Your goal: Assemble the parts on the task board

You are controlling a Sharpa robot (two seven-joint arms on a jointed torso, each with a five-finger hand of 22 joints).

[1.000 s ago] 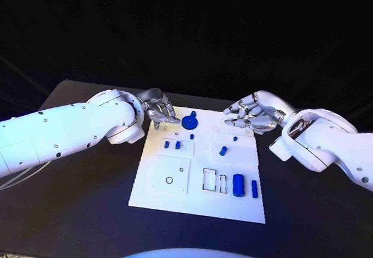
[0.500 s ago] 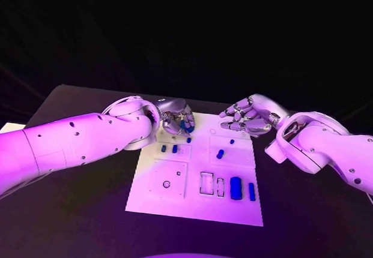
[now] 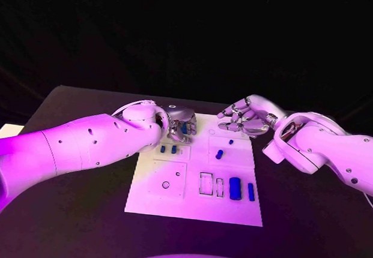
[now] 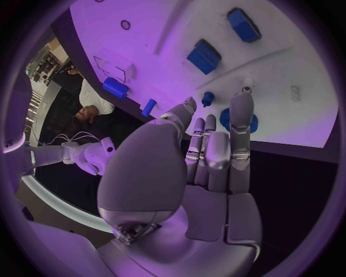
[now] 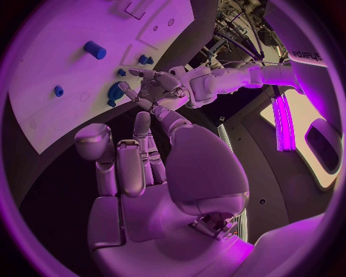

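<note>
Task board (image 3: 195, 190), white, with small blue parts (image 3: 235, 187)

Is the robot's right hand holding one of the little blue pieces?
No, the silver right hand holds nothing; its fingers hang apart above the white task board.

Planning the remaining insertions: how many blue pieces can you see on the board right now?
7. A pair and a disc by the left hand, two in the middle of the board, two near its front right. The hand may hide more.

parts (image 3: 235, 188) lie on the task board (image 3: 193, 209).
</note>
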